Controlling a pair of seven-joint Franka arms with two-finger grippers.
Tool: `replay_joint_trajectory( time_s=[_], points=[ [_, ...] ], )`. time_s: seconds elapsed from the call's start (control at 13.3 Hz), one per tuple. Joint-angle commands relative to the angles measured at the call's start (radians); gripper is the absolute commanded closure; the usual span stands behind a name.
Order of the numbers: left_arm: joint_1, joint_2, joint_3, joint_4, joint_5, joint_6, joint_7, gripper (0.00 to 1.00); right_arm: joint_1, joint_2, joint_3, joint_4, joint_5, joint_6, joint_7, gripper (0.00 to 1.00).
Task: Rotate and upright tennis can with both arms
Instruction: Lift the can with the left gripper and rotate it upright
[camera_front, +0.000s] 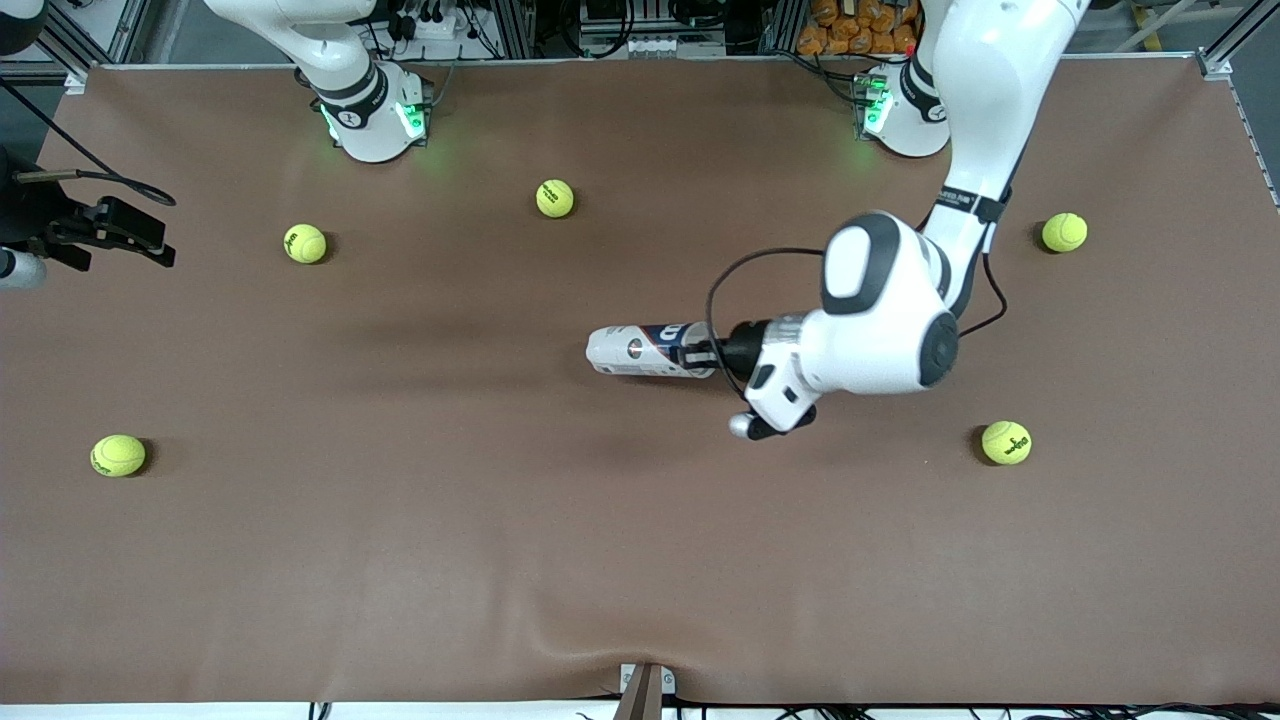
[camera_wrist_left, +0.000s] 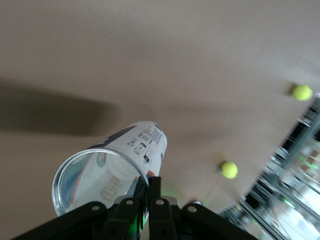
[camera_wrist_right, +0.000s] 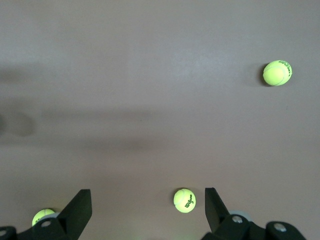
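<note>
The tennis can (camera_front: 645, 350) is held sideways above the middle of the table, white and dark blue, with its open silver-rimmed end toward the left arm. My left gripper (camera_front: 703, 352) is shut on that rim. In the left wrist view the tennis can (camera_wrist_left: 115, 165) shows its open mouth, and the left gripper (camera_wrist_left: 148, 187) pinches the wall with one finger inside and one outside. The can does not touch the table. My right gripper (camera_front: 150, 240) hangs over the right arm's end of the table, open and holding nothing (camera_wrist_right: 148, 200).
Several yellow-green tennis balls lie scattered on the brown table, among them one (camera_front: 555, 198) near the bases, one (camera_front: 1006, 442) by the left arm's elbow and one (camera_front: 118, 455) at the right arm's end. A ball (camera_wrist_right: 184, 200) lies below the right gripper.
</note>
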Motion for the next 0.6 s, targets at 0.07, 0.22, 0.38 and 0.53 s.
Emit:
replay_joint_trajectory(
  time_s=[0.07, 0.22, 0.38, 0.53],
  points=[
    [-0.072, -0.023, 0.010, 0.037, 0.082, 0.003, -0.179, 1.00, 0.031, -0.018, 0.001, 0.044, -0.074, -0.012, 0.007, 0.00],
    [-0.102, -0.027, 0.006, 0.043, 0.192, 0.003, -0.288, 1.00, 0.025, -0.015, -0.001, 0.096, -0.069, -0.067, 0.007, 0.00],
    [-0.161, -0.018, 0.011, 0.060, 0.338, 0.003, -0.397, 1.00, 0.028, -0.016, 0.001, 0.109, -0.068, -0.070, 0.007, 0.00],
    [-0.221, -0.015, 0.013, 0.071, 0.514, 0.003, -0.524, 1.00, 0.031, -0.013, 0.001, 0.115, -0.068, -0.068, -0.005, 0.00]
  ],
)
